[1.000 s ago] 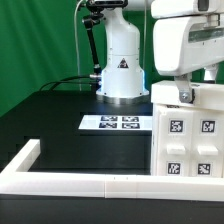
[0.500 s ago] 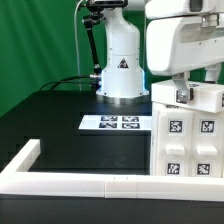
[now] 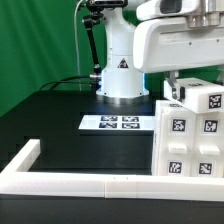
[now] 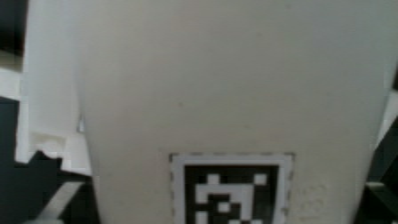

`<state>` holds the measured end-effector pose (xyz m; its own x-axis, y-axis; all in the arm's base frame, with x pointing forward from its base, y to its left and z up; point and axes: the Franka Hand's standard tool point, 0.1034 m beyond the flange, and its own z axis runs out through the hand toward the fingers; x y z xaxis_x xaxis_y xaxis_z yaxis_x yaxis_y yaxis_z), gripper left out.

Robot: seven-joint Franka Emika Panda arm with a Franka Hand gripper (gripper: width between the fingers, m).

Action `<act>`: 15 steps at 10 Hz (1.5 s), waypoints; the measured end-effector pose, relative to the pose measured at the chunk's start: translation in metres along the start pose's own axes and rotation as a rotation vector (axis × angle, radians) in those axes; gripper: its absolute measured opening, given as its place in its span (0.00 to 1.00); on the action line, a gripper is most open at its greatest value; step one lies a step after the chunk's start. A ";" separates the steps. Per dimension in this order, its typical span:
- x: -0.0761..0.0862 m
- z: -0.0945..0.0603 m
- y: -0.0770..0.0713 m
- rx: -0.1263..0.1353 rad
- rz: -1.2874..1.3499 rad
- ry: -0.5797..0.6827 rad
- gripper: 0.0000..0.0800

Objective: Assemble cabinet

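Note:
The white cabinet body [image 3: 188, 148] stands at the exterior view's right and shows a grid of black-and-white tagged fronts. A white tagged block [image 3: 207, 101] sits tilted at its top. My gripper [image 3: 179, 90] hangs from the big white hand just above and grips this block at its left side. Only one dark finger [image 3: 176, 91] shows. In the wrist view the same block [image 4: 214, 90] fills the picture, with its tag low in the frame. The fingertips are hidden there.
The marker board [image 3: 118, 123] lies flat on the black table in front of the arm's white base [image 3: 121, 72]. A long white rail [image 3: 90, 182] borders the table's near edge and turns back at the exterior view's left [image 3: 25, 154]. A green curtain hangs behind.
My hand has closed partway. The block at the cabinet's top has tilted, and its tag now shows.

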<state>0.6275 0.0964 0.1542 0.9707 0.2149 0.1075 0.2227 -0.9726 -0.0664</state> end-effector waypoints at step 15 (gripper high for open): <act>-0.009 -0.003 0.016 -0.011 1.325 0.050 0.70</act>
<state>0.6222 0.0789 0.1550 0.4472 -0.8944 0.0045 -0.8852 -0.4433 -0.1411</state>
